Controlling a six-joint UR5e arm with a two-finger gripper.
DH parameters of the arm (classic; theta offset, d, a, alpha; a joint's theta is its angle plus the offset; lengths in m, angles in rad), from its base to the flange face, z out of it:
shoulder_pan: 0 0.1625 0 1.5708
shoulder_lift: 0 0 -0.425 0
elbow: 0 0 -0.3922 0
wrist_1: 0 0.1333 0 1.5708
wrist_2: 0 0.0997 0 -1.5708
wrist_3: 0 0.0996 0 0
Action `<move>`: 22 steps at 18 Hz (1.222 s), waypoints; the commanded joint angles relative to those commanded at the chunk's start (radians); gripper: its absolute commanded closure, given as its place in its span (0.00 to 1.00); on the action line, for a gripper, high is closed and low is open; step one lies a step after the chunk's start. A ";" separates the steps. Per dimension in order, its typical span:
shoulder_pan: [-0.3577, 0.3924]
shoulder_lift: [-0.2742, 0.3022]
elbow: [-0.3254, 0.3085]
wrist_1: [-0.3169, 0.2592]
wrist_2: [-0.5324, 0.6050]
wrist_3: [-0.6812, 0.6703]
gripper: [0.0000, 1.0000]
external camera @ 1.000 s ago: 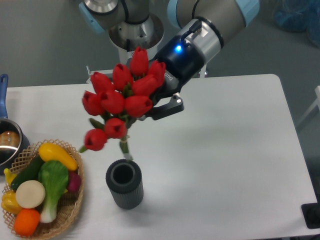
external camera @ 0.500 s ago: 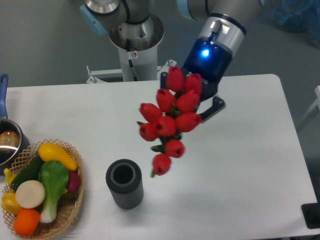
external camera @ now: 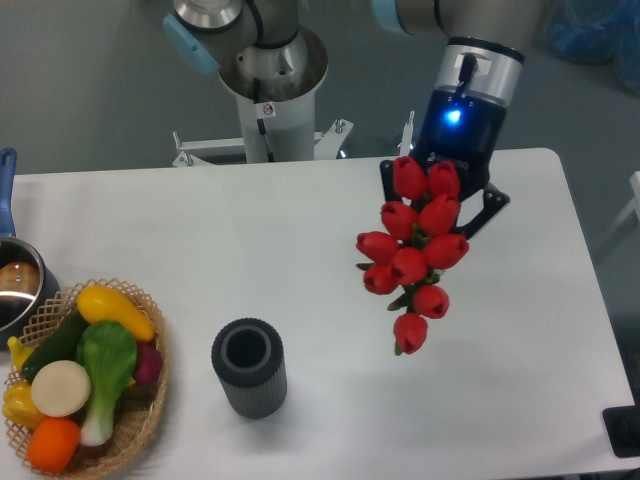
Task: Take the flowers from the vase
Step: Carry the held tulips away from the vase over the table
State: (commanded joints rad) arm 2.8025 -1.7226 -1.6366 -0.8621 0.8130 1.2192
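Red flowers (external camera: pixel 415 255), clamped in the end effector (external camera: pixel 442 200), have swung farther right from the vase (external camera: pixel 248 367).

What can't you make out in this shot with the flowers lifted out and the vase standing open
- Fixed camera: the gripper finger pads and the stems, covered by the flowers.
- The vase bottom: too dark inside.
- The pot: cut off by the left edge.
- The basket: lower vegetables overlapped by upper ones.

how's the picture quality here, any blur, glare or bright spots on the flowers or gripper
Fixed camera view: the flowers look slightly soft; a blue light glows brightly on the gripper body; the white table is evenly lit with faint shadows; the vase reads sharply.
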 joint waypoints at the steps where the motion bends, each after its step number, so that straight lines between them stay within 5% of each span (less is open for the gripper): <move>1: 0.012 0.000 -0.011 0.000 0.000 0.025 0.64; 22: 0.051 0.000 -0.031 0.003 -0.002 0.071 0.64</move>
State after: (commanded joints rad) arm 2.8532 -1.7227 -1.6674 -0.8590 0.8115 1.2901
